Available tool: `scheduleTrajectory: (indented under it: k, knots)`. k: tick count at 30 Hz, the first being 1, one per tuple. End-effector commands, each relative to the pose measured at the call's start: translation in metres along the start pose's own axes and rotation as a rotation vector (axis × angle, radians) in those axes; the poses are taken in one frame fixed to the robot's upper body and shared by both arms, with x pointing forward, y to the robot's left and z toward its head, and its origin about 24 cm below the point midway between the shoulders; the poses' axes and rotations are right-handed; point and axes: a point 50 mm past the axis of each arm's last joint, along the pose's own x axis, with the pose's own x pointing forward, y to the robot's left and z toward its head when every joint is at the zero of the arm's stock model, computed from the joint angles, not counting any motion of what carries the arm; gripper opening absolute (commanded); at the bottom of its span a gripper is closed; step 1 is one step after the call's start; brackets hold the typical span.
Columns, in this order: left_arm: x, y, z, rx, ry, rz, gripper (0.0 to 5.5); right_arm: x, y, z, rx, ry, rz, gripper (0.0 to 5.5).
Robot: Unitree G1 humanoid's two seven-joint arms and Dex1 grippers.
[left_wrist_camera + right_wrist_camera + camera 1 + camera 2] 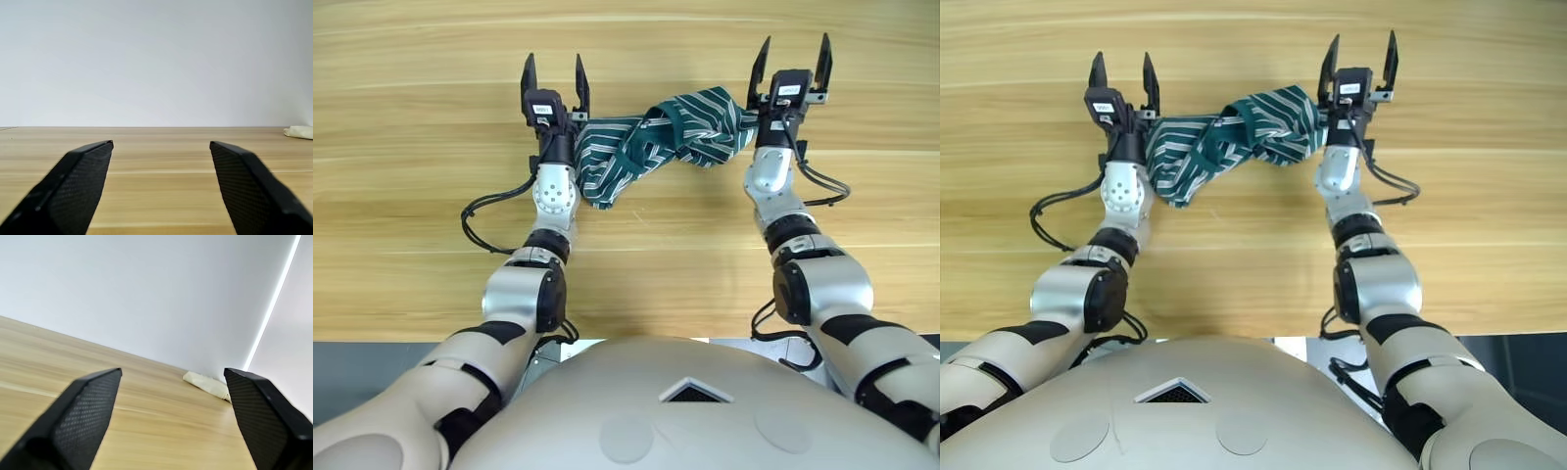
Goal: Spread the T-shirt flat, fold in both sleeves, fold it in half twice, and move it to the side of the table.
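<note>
1. Wooden table [411, 196] nearest. Both arms are stretched forward over it, one on each side of the cloth.
2. Green striped T-shirt [656, 137] lies on the table between the two wrists, bunched and twisted into a ropey heap. One end lies below the left wrist, the other below the right wrist. It is not spread, and the sleeves can't be made out in the folds.
3. The left gripper [554, 61] is released and empty, tips pointing away from the robot, just past the shirt's left end. Its wrist view has bare wood between the fingers.
4. The right gripper [795, 44] is likewise spread wide and grasps nothing, just past the shirt's right end.
5. Judgement: one hand sits at each end of the heap, likely so each can take an end and pull outward to flatten it. They are open because no grasp has been made yet. The tips sit beyond the cloth, so they would need to draw back and drop to catch fabric. The task looks to be at its first step.
6. Far off, a small pale lump [205, 383] lies by the table's far edge under the white wall [146, 58], well apart from the shirt. I can't tell what it is.
</note>
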Motion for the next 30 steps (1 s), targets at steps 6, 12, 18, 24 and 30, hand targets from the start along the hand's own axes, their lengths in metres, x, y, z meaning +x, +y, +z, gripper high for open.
scheduleTrajectory:
  k: [6, 12, 18, 24, 30]
  knots:
    - [-0.018, 0.024, -0.006, 0.093, -0.002, 0.044, 3.97, -0.017, -0.003, -0.006, -0.034, -0.008, 0.031, 3.89]
    - [-0.022, 0.022, -0.009, 0.087, 0.020, 0.012, 3.97, -0.022, 0.006, -0.004, -0.044, -0.034, 0.082, 3.89]
    - [-0.011, 0.024, -0.007, 0.142, 0.030, -0.048, 3.97, -0.016, 0.006, -0.007, -0.079, 0.000, 0.072, 3.89]
    - [-0.013, 0.022, 0.006, 0.099, -0.069, -0.275, 3.97, -0.015, -0.009, -0.003, -0.108, -0.085, 0.186, 3.89]
    - [-0.007, 0.025, 0.011, 0.051, -0.101, -0.236, 3.97, -0.015, -0.006, -0.003, -0.082, -0.064, 0.169, 3.89]
